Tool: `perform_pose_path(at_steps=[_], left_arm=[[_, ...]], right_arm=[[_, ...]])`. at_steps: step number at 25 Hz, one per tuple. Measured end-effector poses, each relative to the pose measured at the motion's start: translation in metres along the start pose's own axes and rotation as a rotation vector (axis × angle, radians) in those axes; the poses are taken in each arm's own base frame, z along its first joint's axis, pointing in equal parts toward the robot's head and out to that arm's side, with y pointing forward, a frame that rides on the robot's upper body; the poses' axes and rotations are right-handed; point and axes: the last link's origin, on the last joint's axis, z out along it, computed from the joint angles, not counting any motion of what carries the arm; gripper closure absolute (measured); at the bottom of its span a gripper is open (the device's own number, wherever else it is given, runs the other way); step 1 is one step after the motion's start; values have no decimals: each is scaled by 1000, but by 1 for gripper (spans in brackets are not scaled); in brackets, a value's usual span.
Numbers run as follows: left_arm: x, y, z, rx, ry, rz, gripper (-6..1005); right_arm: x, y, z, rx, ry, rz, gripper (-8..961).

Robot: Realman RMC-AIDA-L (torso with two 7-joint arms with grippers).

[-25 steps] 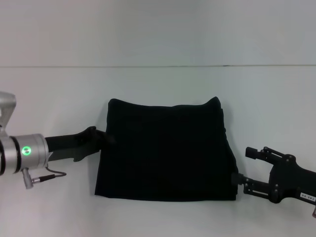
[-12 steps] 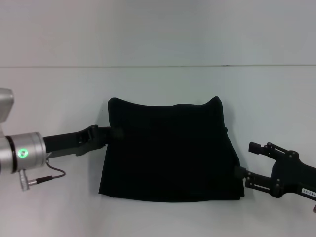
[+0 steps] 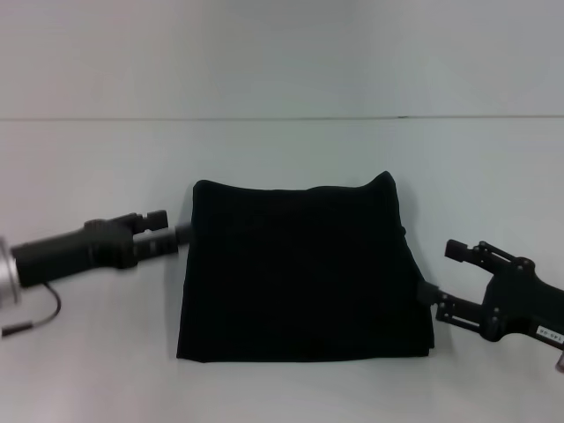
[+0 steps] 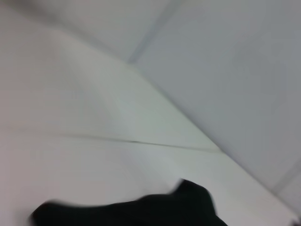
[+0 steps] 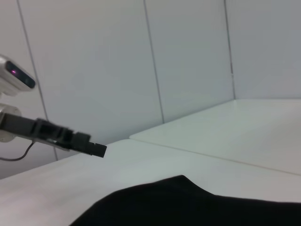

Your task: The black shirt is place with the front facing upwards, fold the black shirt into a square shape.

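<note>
The black cloth shirt [image 3: 304, 269] lies flat in the middle of the white table [image 3: 282, 150]. It is folded into a block that looks almost square, a bit wider than it is deep. No letters show on it. The far right corner sticks up in a small point, and the right edge bulges a little.

The left gripper [image 3: 181, 234] sits at the shirt's left edge, near the far corner. Its tip points at the cloth, just beside it or touching; which one is hard to tell. Its fingers are about half open with nothing between them.

The right gripper [image 3: 445, 278] sits at the shirt's right edge, near the front corner. Its fingers stand apart, 1 right by the edge and 1 farther off, and they hold nothing.

So the shirt lies between the 2 grippers, and each is close to its own side. The fold looks nearly done. Any last tidy would likely be at the right edge, so the right gripper is nearer for that.

Nothing else is on the table, so nothing is in the way. A pale wall [image 3: 282, 53] stands behind.
</note>
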Motion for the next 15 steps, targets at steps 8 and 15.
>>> perform_pose_path(at_steps=[8,15], left_arm=[[-48,27,-19,-78,20,345,94],[-70,24,-25,-47,-67,325,37]], right_arm=[[18,12,0,8,25,-51,101],[35,9,-10,76,91,-46,102]])
